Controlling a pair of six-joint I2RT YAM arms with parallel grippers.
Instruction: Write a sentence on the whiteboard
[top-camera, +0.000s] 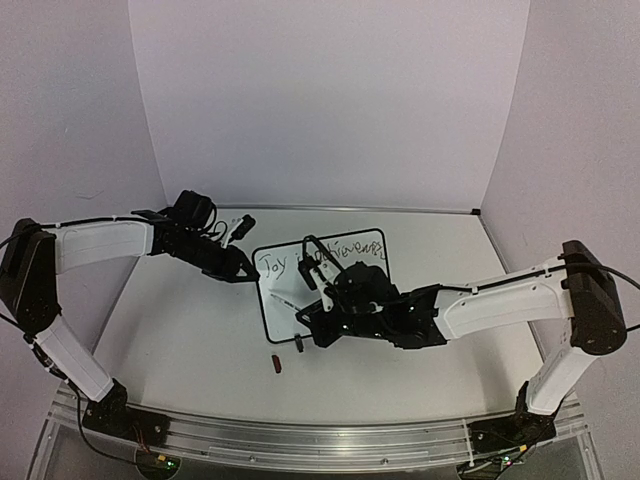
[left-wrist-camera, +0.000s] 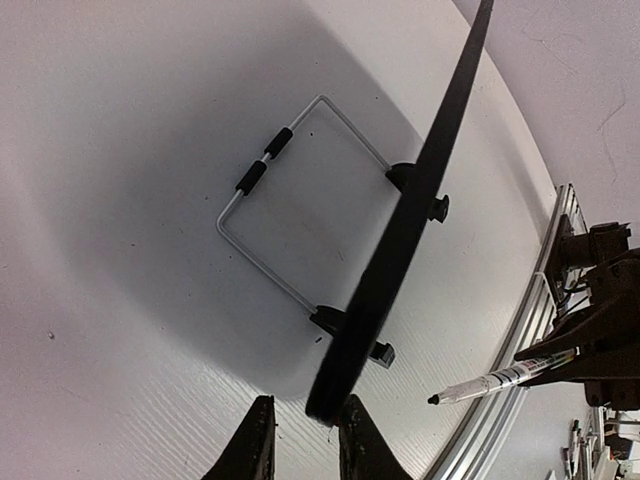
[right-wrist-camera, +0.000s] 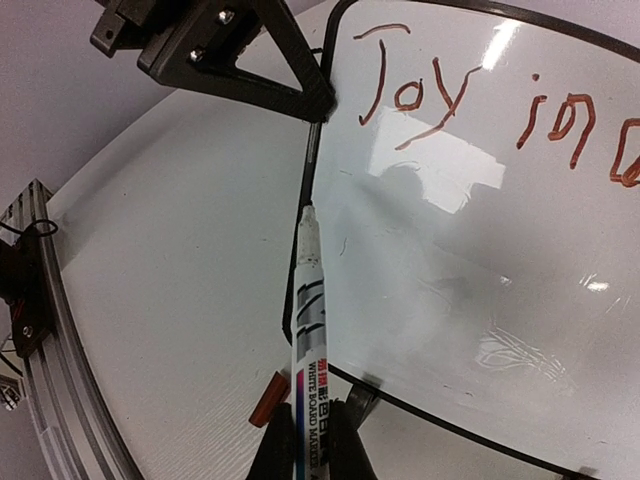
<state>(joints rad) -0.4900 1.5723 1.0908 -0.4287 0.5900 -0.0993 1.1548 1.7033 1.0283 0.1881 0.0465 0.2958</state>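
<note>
- The whiteboard (top-camera: 285, 300) stands propped near the middle of the table (top-camera: 180, 340), its top toward the far edge, with red writing (right-wrist-camera: 410, 95) along that top.
- On the left tool (left-wrist-camera: 307, 410), the fingers stand narrow on either side of the frame at the board's far-left corner. I see a sliver of gap on one side, so I cannot tell whether it truly pinches.
- The right tool (right-wrist-camera: 310, 428) is clamped on the marker (right-wrist-camera: 308, 300), whose bare tip hangs just at the board's left frame, not on the white surface.
- Risk one: if that left hold is loose, pen pressure may tip the board back on its wire stand (left-wrist-camera: 250, 177) and the stroke skids.
- Risk two: the tip may snag the black frame as it crosses onto the board.
- Risk three: the red cap (right-wrist-camera: 268, 398) lies on the table just beside the board's near-left corner, so a low sweep of my right arm could knock it.
- Only the left wrist view shows the stand and the board edge-on.
- The right wrist view best lets me read "Joy" and place the tip.
- The top view shows both arms converging, but the right arm covers the lower part of the board there, though I can make out the pen tip.
</note>
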